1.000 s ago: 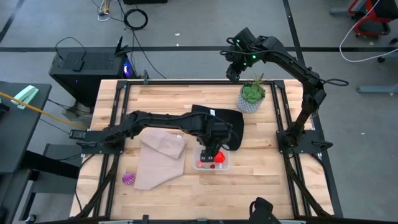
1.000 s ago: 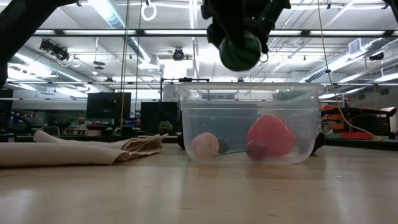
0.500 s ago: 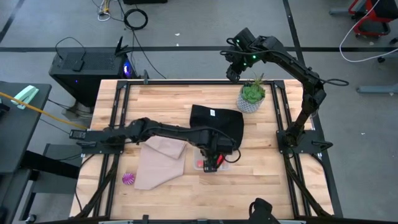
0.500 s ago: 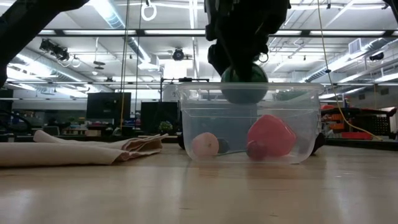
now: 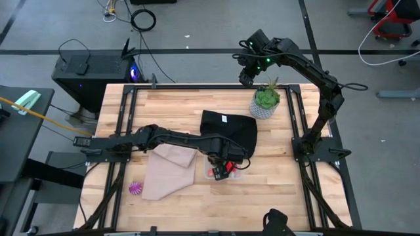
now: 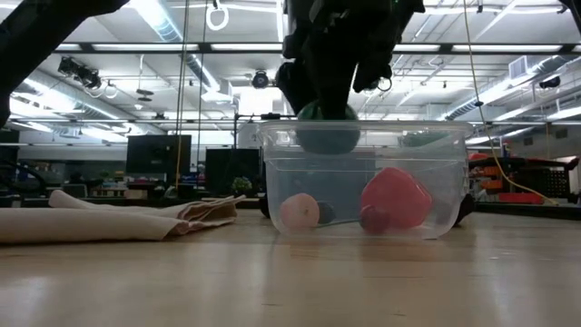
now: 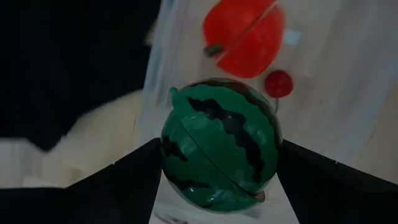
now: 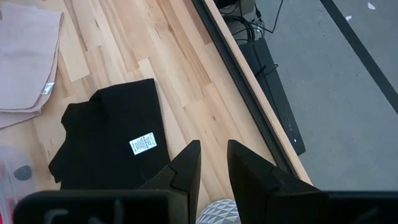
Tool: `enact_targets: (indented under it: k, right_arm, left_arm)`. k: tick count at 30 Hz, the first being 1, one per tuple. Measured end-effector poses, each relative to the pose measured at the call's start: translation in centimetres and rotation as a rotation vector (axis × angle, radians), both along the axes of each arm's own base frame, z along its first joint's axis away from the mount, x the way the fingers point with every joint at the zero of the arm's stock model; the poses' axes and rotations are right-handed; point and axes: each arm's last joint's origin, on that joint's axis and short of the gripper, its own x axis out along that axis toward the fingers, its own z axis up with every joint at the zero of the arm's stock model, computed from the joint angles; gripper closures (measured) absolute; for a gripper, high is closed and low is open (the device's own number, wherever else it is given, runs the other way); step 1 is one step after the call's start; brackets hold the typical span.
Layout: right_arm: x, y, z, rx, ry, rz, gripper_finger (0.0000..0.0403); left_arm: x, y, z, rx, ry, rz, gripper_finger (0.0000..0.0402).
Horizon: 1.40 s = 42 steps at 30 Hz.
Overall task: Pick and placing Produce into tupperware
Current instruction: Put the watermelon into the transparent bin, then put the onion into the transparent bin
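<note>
My left gripper [image 5: 220, 165] hangs over the clear tupperware [image 5: 234, 173], shut on the dark-green striped ball [image 7: 219, 144]. In the low view the ball [image 6: 327, 130] sits level with the tupperware's rim [image 6: 408, 130]. The red piece [image 7: 244, 34] lies on the tupperware's floor, with a small red round bit [image 7: 278, 83] beside it. The purple ribbed ball [image 5: 136, 188] rests on the table near its near left corner. My right gripper [image 8: 213, 155] waits high over the far edge by the plant, open by a narrow gap. My left gripper pinches the striped ball between its two fingers [image 7: 134, 180], one on each side [image 7: 171, 146] of the ball's middle. The fingers come from above, pointing down. The ball is lifted clear and hangs at rim height above the tupperware's left part.
A black cloth [image 5: 230, 128] lies just beyond the tupperware and a beige cloth [image 5: 167, 167] to its left. A leafy plant in a pale pot [image 5: 265, 101] stands near the far right. Bare wood shows to the right of and in front of the tupperware.
My left gripper has come down with the striped ball, from clear above the tupperware to its rim, and then shifted a little toward the table's left. It stays shut on the ball. The right arm has kept still.
</note>
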Motion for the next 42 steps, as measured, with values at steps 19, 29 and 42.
enact_targets:
  k: [19,29,42]
  right_arm:
    - [0.0,0.0,0.0,0.004,-0.002,-0.007,0.0316]
    - [0.0,0.0,0.0,0.01,-0.005,-0.01,0.0316]
    - [0.0,0.0,0.0,0.01,-0.005,-0.01,0.0316]
  left_arm:
    - [-0.2,-0.5,0.0,-0.051,0.012,0.126,0.0104]
    - [-0.2,-0.9,0.0,-0.063,0.009,0.103,0.0095]
    - [0.1,-1.0,0.1,-0.089,-0.018,0.081,0.0056]
